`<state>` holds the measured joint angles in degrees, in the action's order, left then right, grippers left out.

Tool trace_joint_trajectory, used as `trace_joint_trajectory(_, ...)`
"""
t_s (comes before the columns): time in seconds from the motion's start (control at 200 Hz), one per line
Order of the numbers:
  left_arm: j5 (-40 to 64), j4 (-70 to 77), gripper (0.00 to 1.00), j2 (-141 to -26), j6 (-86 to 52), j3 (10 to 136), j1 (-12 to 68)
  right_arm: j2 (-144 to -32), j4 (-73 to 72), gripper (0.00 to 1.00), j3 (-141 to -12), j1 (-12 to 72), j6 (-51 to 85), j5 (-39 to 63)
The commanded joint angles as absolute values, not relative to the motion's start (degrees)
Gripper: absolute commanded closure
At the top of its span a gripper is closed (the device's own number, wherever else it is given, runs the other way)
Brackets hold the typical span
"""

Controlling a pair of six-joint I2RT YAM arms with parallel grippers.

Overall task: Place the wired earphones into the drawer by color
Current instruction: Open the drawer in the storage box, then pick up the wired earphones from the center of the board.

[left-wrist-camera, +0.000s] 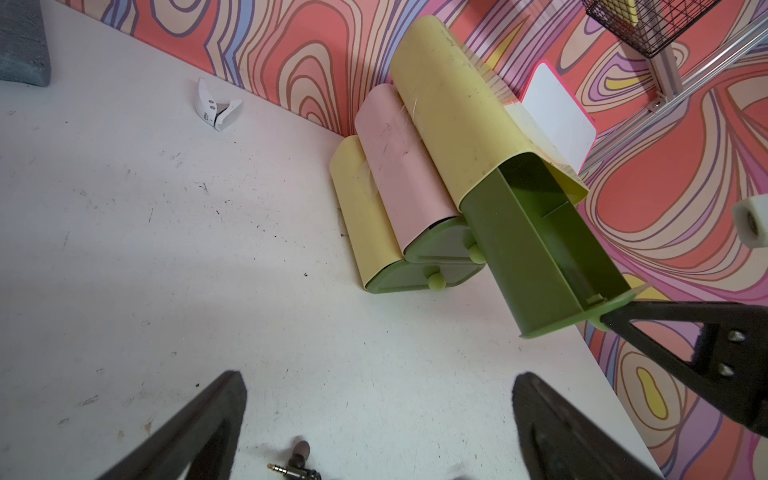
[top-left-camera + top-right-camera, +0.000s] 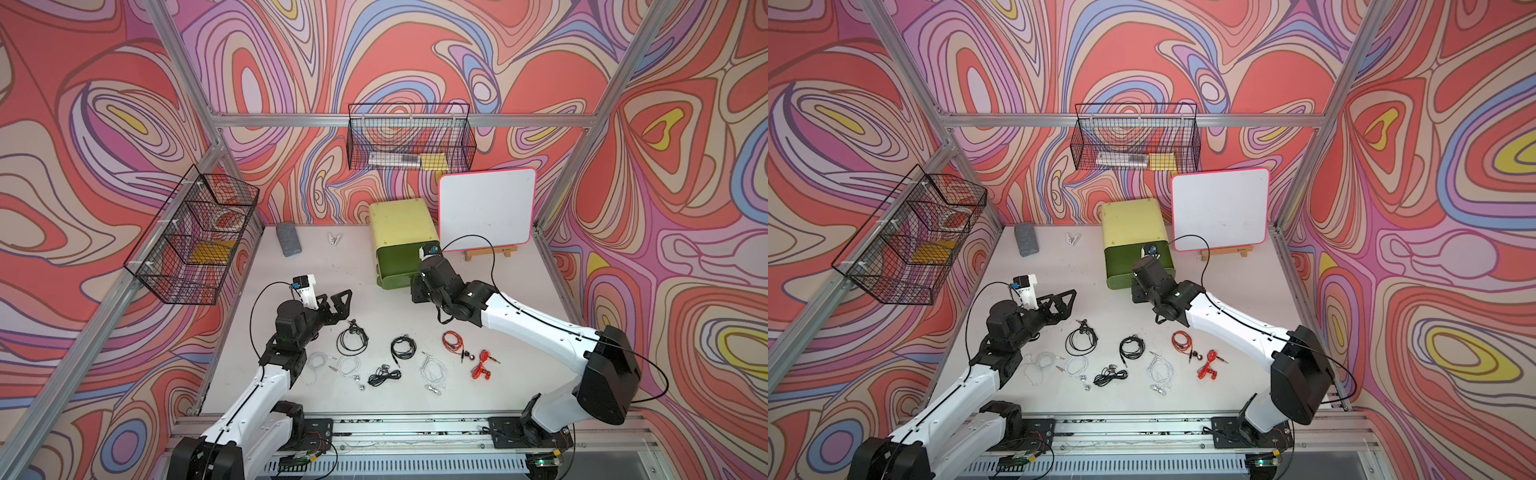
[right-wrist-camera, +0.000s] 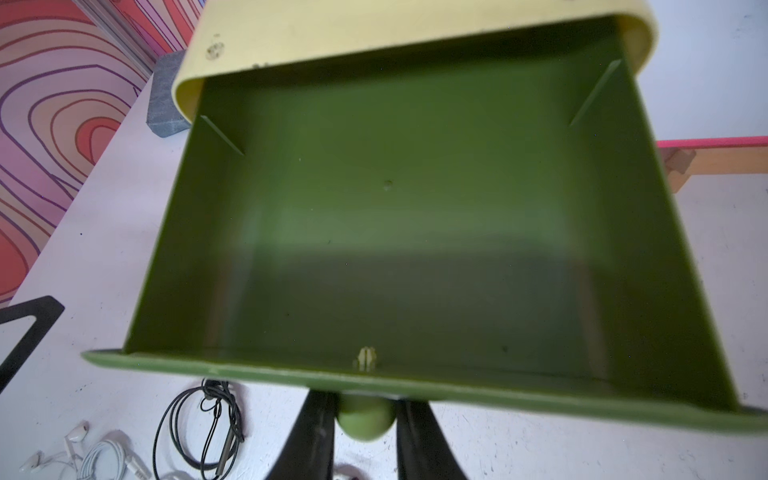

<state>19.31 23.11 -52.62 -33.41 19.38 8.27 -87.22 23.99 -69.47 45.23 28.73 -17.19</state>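
**Top views.** All eight wired earphones [image 2: 382, 376] lay on the table [image 2: 374, 399] in front of the drawer unit [image 2: 401, 220], with none stowed. The left gripper [image 2: 345, 304] hovered spread wide and empty, near a black bundle [image 2: 354, 331].

**Left wrist view.** The top drawer [image 1: 540, 249] stood pulled out. The two lower drawers [image 1: 419, 282] were closed.

**Right wrist view.** The right gripper [image 3: 365, 419] had its jaws narrowed onto the drawer knob [image 3: 365, 415]. The drawer's floor was bare.

**Judged step.** The first drawer was being opened. The next move would call for releasing the knob, then carrying in bundles of one colour.
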Motion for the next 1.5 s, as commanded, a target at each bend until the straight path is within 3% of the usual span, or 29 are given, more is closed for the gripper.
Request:
trace_joint_trajectory(0.0,19.1,23.1,0.01,-51.6,-32.5,18.9,8.5,-85.3,25.2,0.77,-68.2,46.5,30.2,-18.0)
trace_joint_trajectory(0.19,18.9,22.9,0.01,-51.4,-32.5,18.9,8.5,-84.5,25.4,0.75,-67.1,47.0,30.8,-18.7)
trace_joint_trajectory(0.411,18.0,20.4,0.01,-51.5,-32.5,19.8,8.5,-82.6,24.9,0.49,-66.3,47.0,30.8,-19.4)
trace_joint_trajectory(0.691,16.5,5.4,0.01,-54.1,-31.6,26.5,9.0,-76.0,26.3,0.34,-63.0,46.9,29.8,-21.0)
trace_joint_trajectory(0.846,15.8,-7.0,0.01,-55.1,-34.4,31.4,10.7,-71.2,26.6,0.31,-59.0,47.0,28.8,-23.6)
trace_joint_trajectory(1.077,10.4,-18.2,0.01,-56.5,-35.8,35.2,19.4,-65.7,24.7,0.28,-52.3,46.9,27.8,-26.6)
trace_joint_trajectory(1.437,9.3,-14.1,0.06,-61.1,-41.8,31.8,26.2,-62.9,22.0,0.25,-48.3,47.0,25.8,-29.8)
trace_joint_trajectory(1.492,10.1,-12.1,0.11,-62.6,-41.9,31.4,26.8,-62.9,21.9,0.25,-48.1,47.0,25.3,-29.7)
